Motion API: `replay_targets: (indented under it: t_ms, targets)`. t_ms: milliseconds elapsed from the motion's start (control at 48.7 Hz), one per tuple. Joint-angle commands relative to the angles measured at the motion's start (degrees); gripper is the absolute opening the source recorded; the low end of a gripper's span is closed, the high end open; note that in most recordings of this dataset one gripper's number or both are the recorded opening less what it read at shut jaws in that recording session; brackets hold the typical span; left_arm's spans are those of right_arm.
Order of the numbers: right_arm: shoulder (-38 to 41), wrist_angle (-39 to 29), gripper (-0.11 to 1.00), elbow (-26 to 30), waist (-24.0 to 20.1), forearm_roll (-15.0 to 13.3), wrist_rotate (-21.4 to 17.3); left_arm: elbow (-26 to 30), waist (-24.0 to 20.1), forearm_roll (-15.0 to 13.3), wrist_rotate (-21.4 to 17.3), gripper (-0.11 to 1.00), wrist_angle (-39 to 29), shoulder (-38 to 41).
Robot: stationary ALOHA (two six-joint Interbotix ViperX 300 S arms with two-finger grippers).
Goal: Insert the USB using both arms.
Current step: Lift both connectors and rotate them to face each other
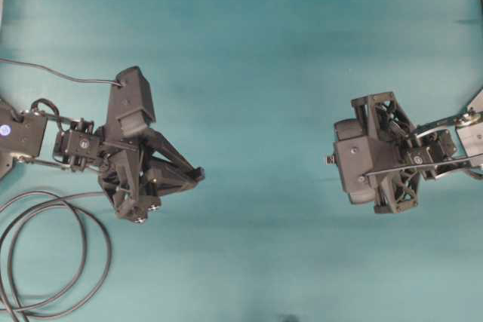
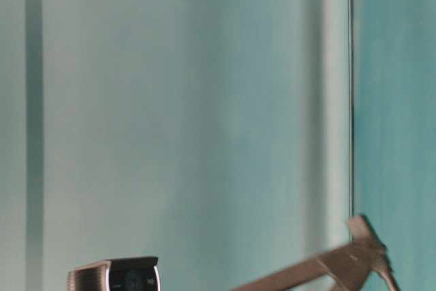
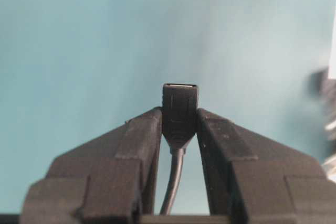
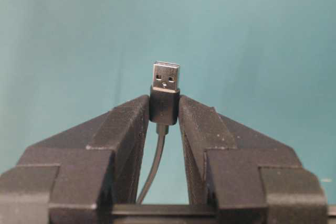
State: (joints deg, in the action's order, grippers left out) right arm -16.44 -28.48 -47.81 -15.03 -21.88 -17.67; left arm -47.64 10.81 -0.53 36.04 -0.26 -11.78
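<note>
Tools first: we see the right tool (image 4: 164, 109) pinching the USB (image 4: 165, 85) by its black body, one finger (image 4: 126, 135) on each side. The silver tip sticks out past the fingertips, and its thin cable (image 4: 153, 169) runs back between the fingers. From above, the right tool (image 1: 338, 161) sits on the right side over the green counter (image 1: 264, 50), and the small USB (image 1: 330, 160) pokes out of it toward the middle.

We see the left tool (image 3: 179, 124) squeezing a black socket (image 3: 179, 106) the same way. The socket's open end points away from us, and its cable (image 3: 173, 182) goes back between the fingers. From above, the left tool (image 1: 198, 175) is on the left side and points to the right. The two tools are well apart, with bare counter between them.

A long black cable (image 1: 53, 254) lies in loops on the counter near the left arm (image 1: 75, 145).

From table level we can only make out a bit of a camera (image 2: 116, 276) and an arm part (image 2: 327, 264) at the bottom.
</note>
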Motion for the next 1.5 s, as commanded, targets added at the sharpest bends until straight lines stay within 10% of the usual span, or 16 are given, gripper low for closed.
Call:
replay_targets:
  t_ms: [0, 514, 966, 1480]
  targets:
    - [-1.5, -1.9, 0.27, 2.4, -0.9, -3.3, -1.2, -0.6, 1.4, -0.2, 5.4, 0.19, 5.1, -1.7]
    - [-5.6, -23.5, 0.25, -2.8, -16.1, -43.2, -36.4, -10.5, 3.8, 4.0, 35.0, 0.19, 31.9, -4.2]
    - [2.8, -30.3, 0.23, -1.7, -19.2, -53.5, -31.2, -10.5, -0.9, 19.6, 55.6, 0.19, 65.6, 12.3]
    - [9.9, -30.1, 0.23, 7.0, -21.4, -53.8, -22.8, -3.7, -3.3, 25.1, 62.3, 0.19, 69.7, 19.6]
